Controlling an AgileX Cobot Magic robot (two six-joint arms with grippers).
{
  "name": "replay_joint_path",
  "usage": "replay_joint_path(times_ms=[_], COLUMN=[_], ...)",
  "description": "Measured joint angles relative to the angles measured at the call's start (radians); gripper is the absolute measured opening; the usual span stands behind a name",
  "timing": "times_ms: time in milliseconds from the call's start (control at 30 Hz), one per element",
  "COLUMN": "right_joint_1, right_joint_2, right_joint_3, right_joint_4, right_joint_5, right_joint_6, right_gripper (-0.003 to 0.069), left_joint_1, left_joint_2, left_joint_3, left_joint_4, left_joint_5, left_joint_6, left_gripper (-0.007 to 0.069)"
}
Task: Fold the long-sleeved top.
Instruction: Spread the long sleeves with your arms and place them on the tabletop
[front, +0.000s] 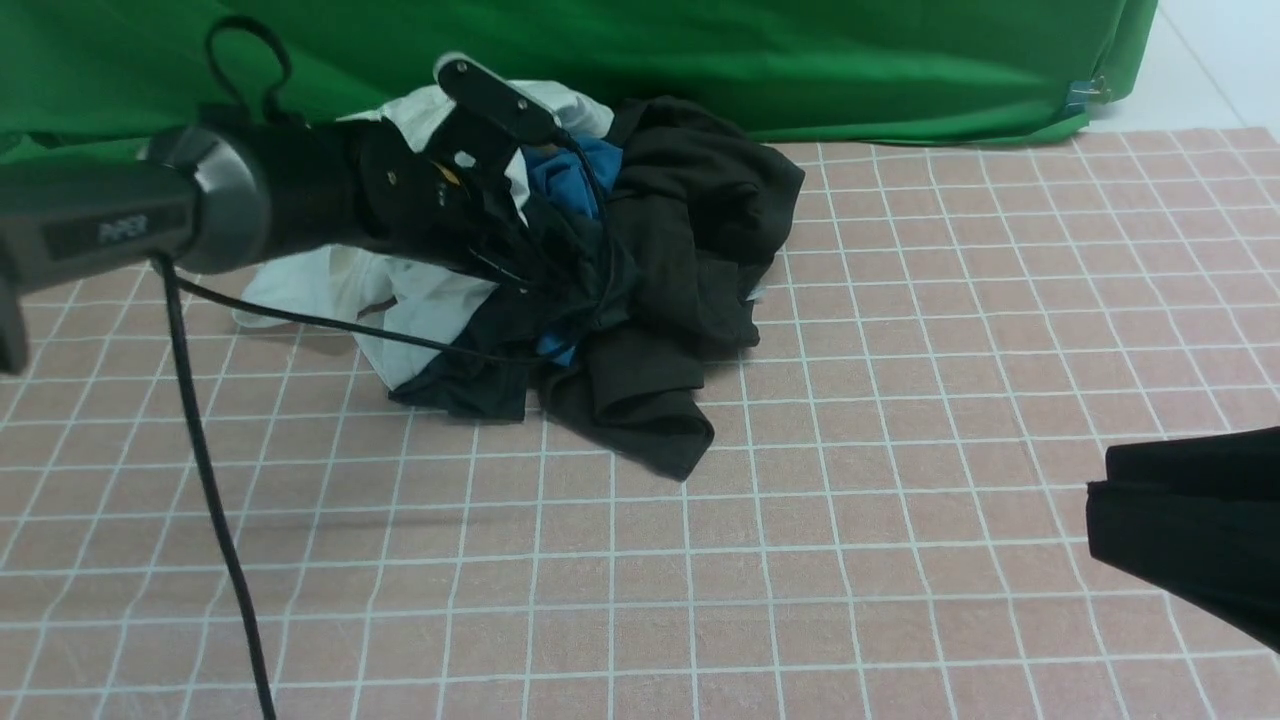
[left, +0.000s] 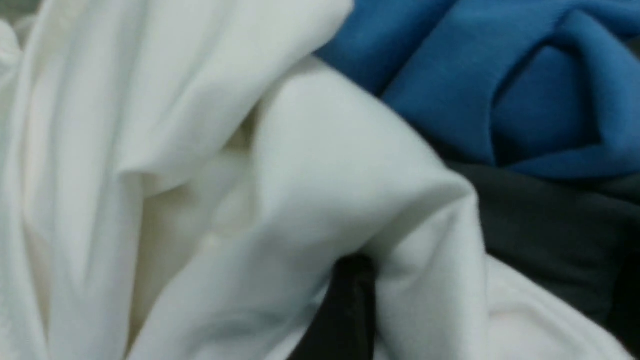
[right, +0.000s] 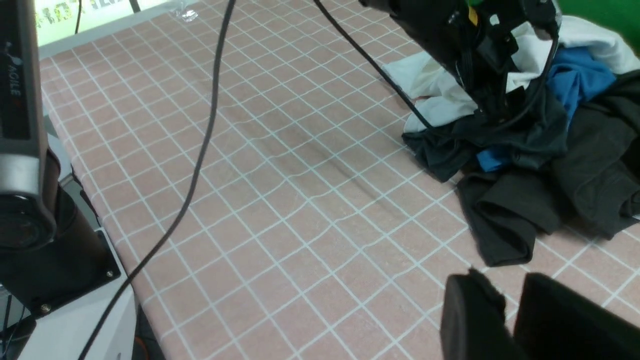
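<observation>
Your left gripper (front: 530, 250) sits buried in the pile over the white garment (left: 150, 150); its opening and hold cannot be told. The long-sleeved top (front: 690, 250) lies bunched just right of it, well apart from your right gripper (right: 512, 320), which is slightly parted and empty.

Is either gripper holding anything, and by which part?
The right gripper holds nothing, jaws apart above the pink checked tablecloth. The left gripper is sunk in a heap of white, blue and dark garments; hold cannot be told.
</observation>
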Motion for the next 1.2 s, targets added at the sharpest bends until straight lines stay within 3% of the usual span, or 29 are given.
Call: replay_joint_path(times_ms=[33, 67, 200, 267, 600, 867, 1200], right_joint_1=[0.000, 0.000, 0.000, 0.000, 0.000, 0.000, 0.000], right_joint_2=[0.000, 0.000, 0.000, 0.000, 0.000, 0.000, 0.000], right_joint_3=[0.000, 0.000, 0.000, 0.000, 0.000, 0.000, 0.000], right_joint_4=[0.000, 0.000, 0.000, 0.000, 0.000, 0.000, 0.000], right_joint_5=[0.000, 0.000, 0.000, 0.000, 0.000, -0.001, -0.038], right_joint_6=[0.010, 0.012, 0.018, 0.018, 0.018, 0.019, 0.018], right_gripper=[0.0167, 0.0167, 0.0167, 0.0167, 0.0167, 0.0167, 0.0167], left_joint_1=[0.001, 0.001, 0.002, 0.003, 0.010, 0.024, 0.292], left_joint_2=[0.001, 0.001, -0.010, -0.030, -0.255, -0.465, -0.679], left_joint_3=[0.000, -0.001, -0.004, -0.004, -0.004, -0.004, -0.004], left_joint_4=[-0.001, -0.001, 0.008, 0.018, 0.057, 0.187, 0.214], left_joint_5=[0.000, 0.000, 0.027, 0.050, 0.133, 0.156, 0.082], left_joint_6=[0.000, 0.000, 0.014, 0.025, 0.026, 0.019, -0.059], left_gripper=[0.0542, 0.0542, 0.0181, 0.0128, 0.0137, 0.0137, 0.0137])
